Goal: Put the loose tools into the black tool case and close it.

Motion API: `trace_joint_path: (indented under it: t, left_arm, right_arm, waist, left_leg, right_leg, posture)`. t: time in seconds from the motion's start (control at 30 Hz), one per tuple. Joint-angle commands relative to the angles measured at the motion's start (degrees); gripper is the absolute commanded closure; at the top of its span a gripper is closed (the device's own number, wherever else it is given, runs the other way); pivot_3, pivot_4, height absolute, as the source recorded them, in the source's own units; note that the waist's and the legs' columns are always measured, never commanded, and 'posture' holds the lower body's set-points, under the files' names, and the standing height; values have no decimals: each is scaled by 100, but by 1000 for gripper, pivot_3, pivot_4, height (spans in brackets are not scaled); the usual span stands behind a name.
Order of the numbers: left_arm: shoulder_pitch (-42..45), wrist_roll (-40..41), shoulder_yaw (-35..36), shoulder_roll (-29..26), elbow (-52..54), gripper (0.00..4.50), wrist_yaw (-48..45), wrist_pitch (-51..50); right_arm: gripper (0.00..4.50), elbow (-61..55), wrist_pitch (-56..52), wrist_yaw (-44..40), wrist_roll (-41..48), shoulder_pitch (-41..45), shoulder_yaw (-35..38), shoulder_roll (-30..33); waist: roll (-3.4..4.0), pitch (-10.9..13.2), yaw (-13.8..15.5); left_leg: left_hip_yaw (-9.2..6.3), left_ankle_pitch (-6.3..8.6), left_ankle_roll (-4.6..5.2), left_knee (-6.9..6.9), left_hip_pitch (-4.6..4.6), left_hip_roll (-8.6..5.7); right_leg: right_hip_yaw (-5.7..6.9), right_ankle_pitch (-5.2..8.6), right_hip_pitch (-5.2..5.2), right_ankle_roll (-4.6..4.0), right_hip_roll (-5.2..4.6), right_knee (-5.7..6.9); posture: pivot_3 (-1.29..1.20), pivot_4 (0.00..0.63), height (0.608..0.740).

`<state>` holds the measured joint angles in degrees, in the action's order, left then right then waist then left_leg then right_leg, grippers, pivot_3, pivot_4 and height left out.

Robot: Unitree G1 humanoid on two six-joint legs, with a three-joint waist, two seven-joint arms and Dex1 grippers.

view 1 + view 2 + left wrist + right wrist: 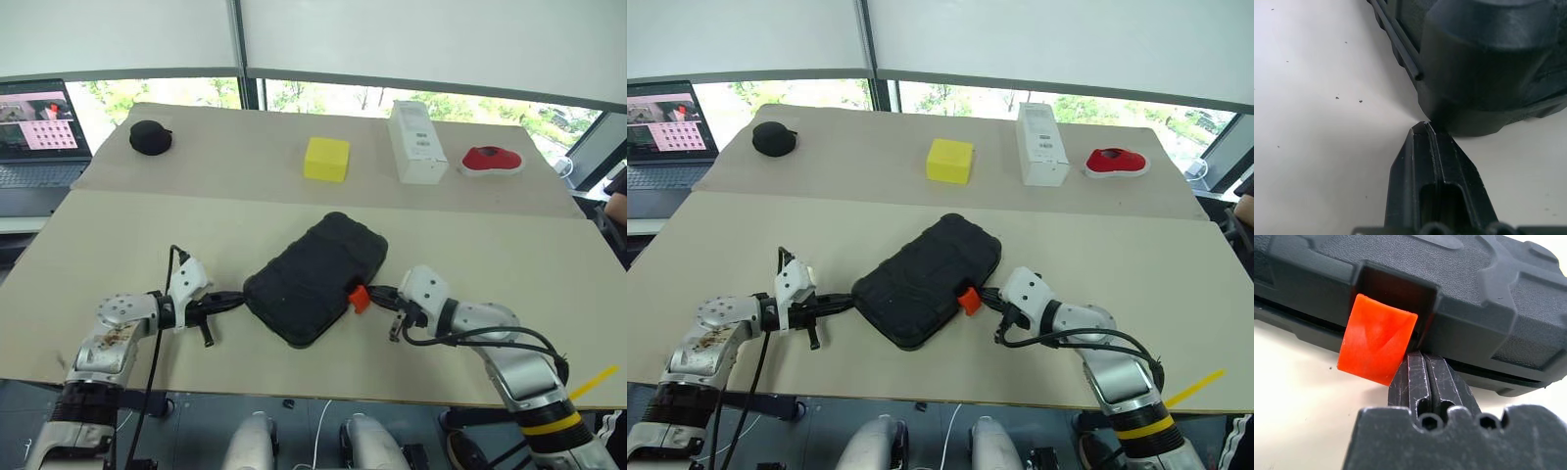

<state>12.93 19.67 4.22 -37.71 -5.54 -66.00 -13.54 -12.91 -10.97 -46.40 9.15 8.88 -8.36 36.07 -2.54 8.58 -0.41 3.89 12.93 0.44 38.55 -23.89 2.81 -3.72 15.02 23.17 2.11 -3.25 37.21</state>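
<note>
The black tool case point(315, 278) is seen lying closed and flat on the near part of the table point(118, 245), set at a slant, roughly midway between the two arms. Its orange latch point(1376, 345) is found on the edge facing the right arm; it is flipped outward, not pressed flat.

The right gripper point(1426, 363) is held with both fingers pressed together, nothing between them, tips just under the latch recess and touching or nearly touching the case edge. The left gripper point(1425, 128) is likewise closed and empty, its tips set at the case's opposite corner.

Further back, a yellow block point(326, 159), a white box point(416, 142), a red object point(492, 159) and a small round black object point(151, 137) are noted. A laptop point(37, 137) is seen at far left.
</note>
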Motion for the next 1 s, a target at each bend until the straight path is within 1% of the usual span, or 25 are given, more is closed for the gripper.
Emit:
trace_joint_path:
  t: [0.03,0.1,0.17,0.23,0.3,0.37,0.53,0.67,0.8,1.0]
  left_arm:
    - [453,1154,600,-286,311,4500,-274,-1147]
    - [865,1380,634,-399,192,4500,-286,-1598]
    - [1179,1354,321,-441,281,4500,-417,-1810]
    - [1431,1247,-111,-322,447,4500,-540,-1865]
    - [1715,1018,-526,-73,426,4500,-521,-1759]
    - [2061,640,-980,269,144,4500,-474,-1441]
    - [2571,-244,-1641,862,-793,4500,-200,-624]
    - [2775,-615,-1837,1143,-1243,4500,-77,-326]
    - [2731,-786,-1846,1207,-1408,4500,-60,-187]
    - [2553,-881,-1886,1203,-1494,4500,-143,-151]
  right_arm:
    - [4461,-542,-157,-331,363,-296,240,234]
    - [4461,-786,-315,-427,608,-504,359,309]
    - [4461,-984,-412,-437,731,-676,431,336]
    - [4461,-1125,-474,-418,790,-812,452,331]
    - [4461,-1187,-511,-365,772,-867,436,287]
    - [4461,-1169,-532,-276,706,-828,359,206]
    - [4461,-916,-478,-146,452,-628,134,48]
    - [4461,-689,-297,-40,247,-516,6,-99]
    - [4461,-636,-192,56,207,-418,-4,-289]
    - [4461,-729,-139,87,256,-373,77,-476]
  waist:
    - [1,0,11]
    - [0,0,9]
    - [2,-1,6]
    - [5,-1,-3]
    - [5,-1,-3]
    - [4,0,30]
    - [5,-1,-5]
    - [7,-2,6]
    - [9,-4,53]
    - [19,-9,42]
  left_leg:
    - [-1,0,0,0,0,0]
    - [-6,0,0,0,0,1]
    - [-10,0,0,3,2,0]
    - [-8,0,0,5,5,-5]
    - [-4,0,0,7,5,-8]
    - [-5,0,0,13,1,-10]
    - [-7,0,0,19,-7,-9]
    - [-9,0,1,20,-11,-12]
    - [-10,0,1,27,-11,-13]
    - [-10,-1,1,30,1,-12]
  right_leg:
    - [1,0,0,0,0,0]
    - [5,0,1,0,3,3]
    - [7,0,-4,0,6,4]
    - [2,0,-8,1,2,3]
    - [1,0,-12,4,1,-2]
    - [1,-1,-12,6,2,-1]
    - [-2,-2,-3,4,11,1]
    - [-2,-2,-4,5,9,-1]
    - [-1,-4,-10,8,6,-1]
    - [-2,-6,-17,10,8,3]
  posture:
    - [0,150,740]
    - [0,150,740]
    - [0,150,740]
    - [0,150,740]
    - [0,150,740]
    - [0,150,740]
    - [0,150,740]
    - [0,150,740]
    - [0,150,740]
    - [0,150,740]
